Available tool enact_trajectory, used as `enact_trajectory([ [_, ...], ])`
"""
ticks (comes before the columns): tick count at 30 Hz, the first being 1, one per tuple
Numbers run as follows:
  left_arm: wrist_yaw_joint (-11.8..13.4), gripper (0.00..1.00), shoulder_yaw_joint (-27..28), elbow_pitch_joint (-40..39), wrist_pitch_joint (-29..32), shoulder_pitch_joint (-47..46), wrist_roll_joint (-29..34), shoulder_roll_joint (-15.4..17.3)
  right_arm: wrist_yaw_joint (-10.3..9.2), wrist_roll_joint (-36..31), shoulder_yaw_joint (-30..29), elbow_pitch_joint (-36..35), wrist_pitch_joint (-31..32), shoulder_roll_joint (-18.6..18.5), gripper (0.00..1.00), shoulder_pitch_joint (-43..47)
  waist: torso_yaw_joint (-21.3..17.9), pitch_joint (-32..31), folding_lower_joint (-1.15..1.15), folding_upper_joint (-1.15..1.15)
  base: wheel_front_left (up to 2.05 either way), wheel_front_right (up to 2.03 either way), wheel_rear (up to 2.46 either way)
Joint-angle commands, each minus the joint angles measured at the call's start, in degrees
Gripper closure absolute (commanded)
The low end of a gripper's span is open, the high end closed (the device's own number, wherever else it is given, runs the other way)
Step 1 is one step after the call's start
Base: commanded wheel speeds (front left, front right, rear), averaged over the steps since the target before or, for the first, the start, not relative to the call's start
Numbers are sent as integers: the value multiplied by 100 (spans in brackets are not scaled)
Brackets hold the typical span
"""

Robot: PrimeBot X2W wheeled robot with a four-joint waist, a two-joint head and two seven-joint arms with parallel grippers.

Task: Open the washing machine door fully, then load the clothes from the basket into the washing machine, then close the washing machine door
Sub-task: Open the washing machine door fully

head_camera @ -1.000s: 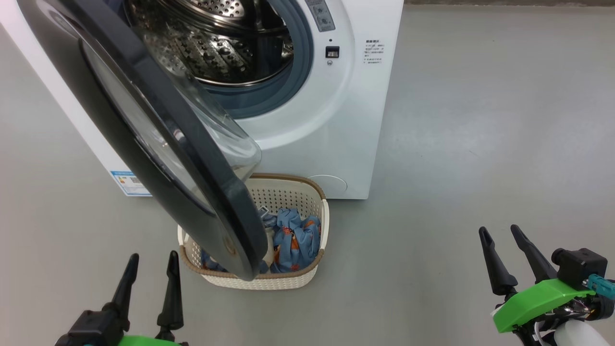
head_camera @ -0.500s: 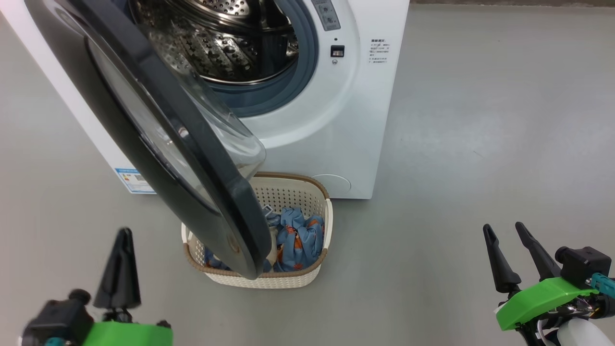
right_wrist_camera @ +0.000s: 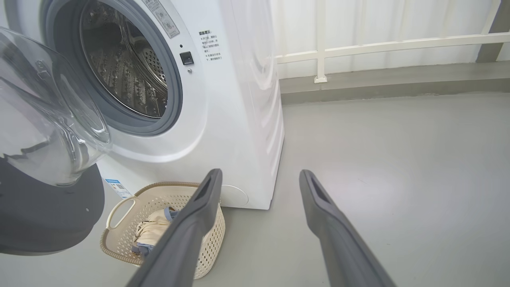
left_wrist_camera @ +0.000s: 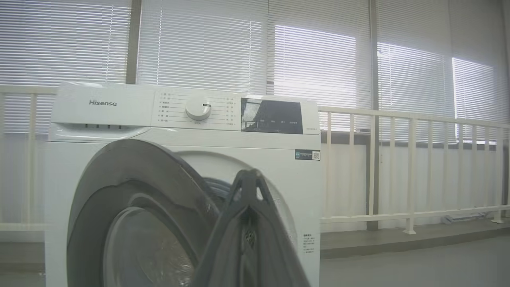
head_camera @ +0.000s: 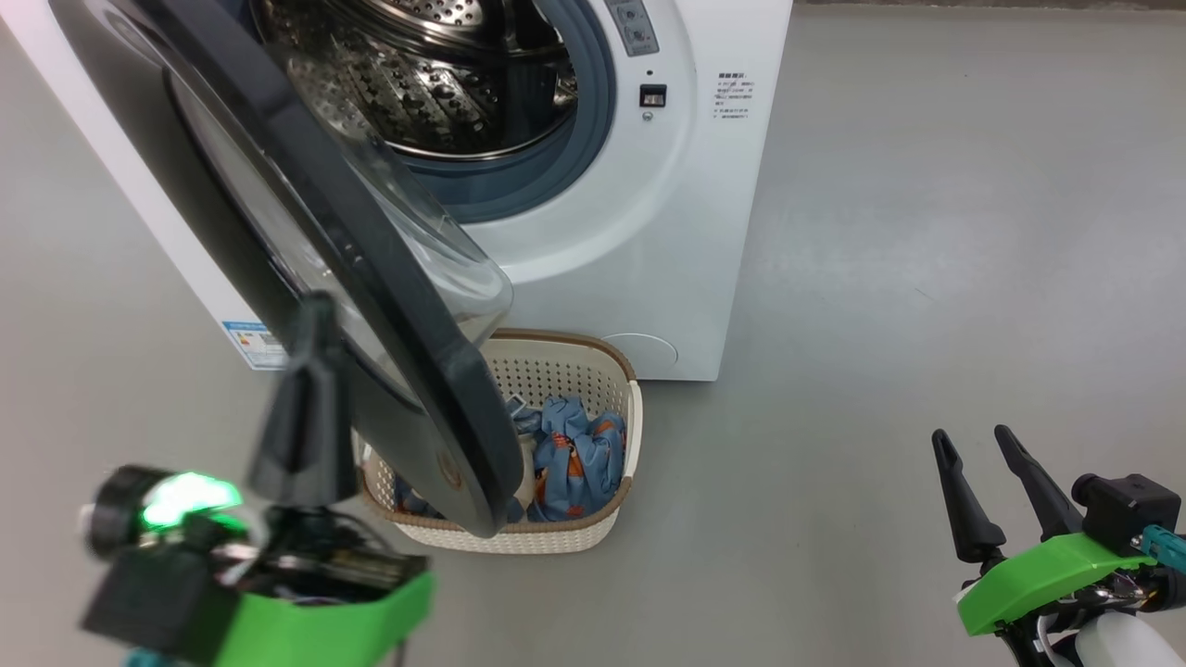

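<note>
The white washing machine [head_camera: 649, 232] stands at the top, its steel drum [head_camera: 435, 83] bare. The washing machine door [head_camera: 435, 389] hangs partly open, its black rim reaching over the basket [head_camera: 565, 366] on the floor. Blue and orange clothes [head_camera: 574, 454] lie in the basket, with a cream piece [right_wrist_camera: 153, 229] among them. My left gripper [head_camera: 311, 320] is raised and shut with nothing in it, its tips before the door's outer face; whether they touch it I cannot tell. In the left wrist view the shut left gripper [left_wrist_camera: 249, 175] points at the door [left_wrist_camera: 131, 207]. My right gripper [head_camera: 971, 435] waits open at lower right.
Grey floor spreads to the right of the machine. A white railing [right_wrist_camera: 382, 44] and a low kerb run behind it, with blinds [left_wrist_camera: 310, 56] over the windows. In the right wrist view the right gripper [right_wrist_camera: 259, 173] spreads wide over the floor beside the basket [right_wrist_camera: 119, 207].
My left gripper has shut and risen up and rightward to the door's outer face. The head camera has shifted a little. The right gripper has barely moved.
</note>
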Motion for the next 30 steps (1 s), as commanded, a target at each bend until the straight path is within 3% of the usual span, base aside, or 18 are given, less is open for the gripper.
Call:
enact_trajectory([
  [1, 35, 100, -26, -203, 44, -251, -12, 35, 32, -105, 71, -152, -71, -103, 0, -8, -14, 13, 0, 0, 0, 0, 0],
  [7, 100, 100, -933, 242, 189, -545, -316, 34, 32, -144, 106, -181, -71, -92, 0, -52, -94, 48, 0, 0, 0, 0, 0],
  [12, 208, 100, -1316, 1000, 176, -747, -667, 34, 32, -219, 111, -226, -71, -85, 0, -79, -152, 83, 0, 0, 0, 0, 0],
  [30, 405, 100, -1509, 3018, -11, -1141, -1308, 34, 32, -512, -38, -393, -71, -7, 0, -48, -158, 140, 0, 0, 0, 0, 0],
])
